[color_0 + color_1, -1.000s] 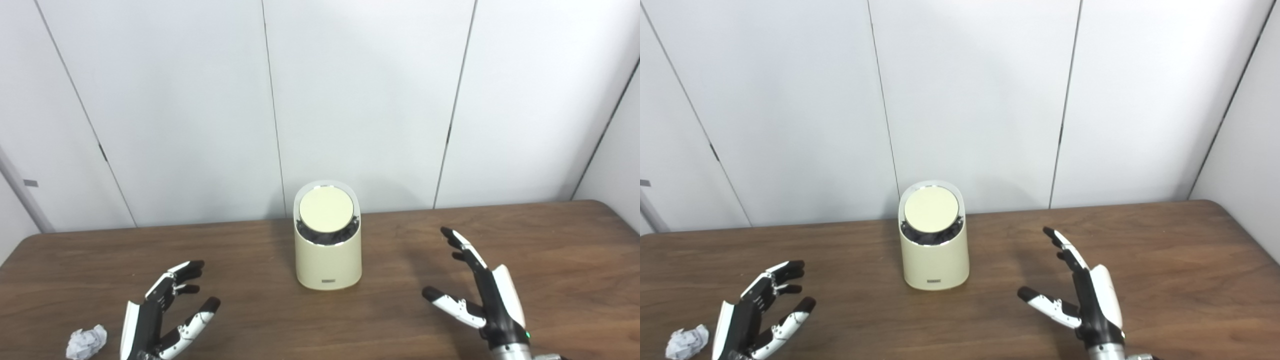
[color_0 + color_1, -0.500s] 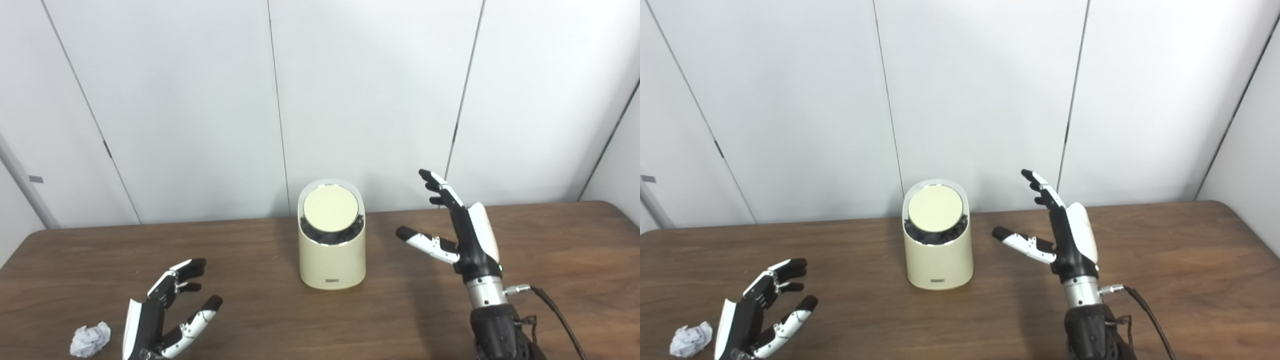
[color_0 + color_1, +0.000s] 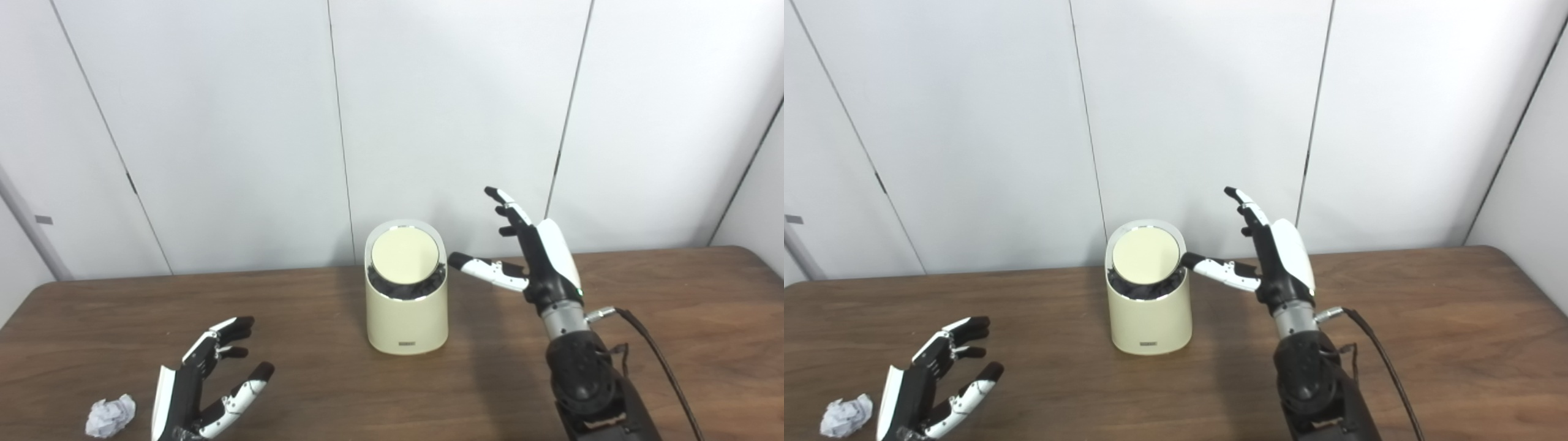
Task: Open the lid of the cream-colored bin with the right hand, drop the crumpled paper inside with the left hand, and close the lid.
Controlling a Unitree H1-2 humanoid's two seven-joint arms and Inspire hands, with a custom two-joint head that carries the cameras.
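Note:
The cream-colored bin (image 3: 406, 318) stands upright mid-table, its round lid (image 3: 405, 256) lying tilted in the top opening with dark lining showing under it. My right hand (image 3: 531, 257) is raised just right of the bin's top, open, fingers spread upward, its thumb pointing at the rim without clearly touching it. My left hand (image 3: 202, 392) rests low at the front left, open and holding nothing. The crumpled white paper (image 3: 109, 416) lies on the table just left of that hand.
The brown wooden table (image 3: 674, 318) runs across the view, backed by a white panelled wall (image 3: 245, 122) close behind the bin. A black cable (image 3: 664, 367) trails from my right wrist over the table's right part.
My right hand has risen from above the table at the front right and moved left and back, up to the bin's top. The left hand and the paper stayed put.

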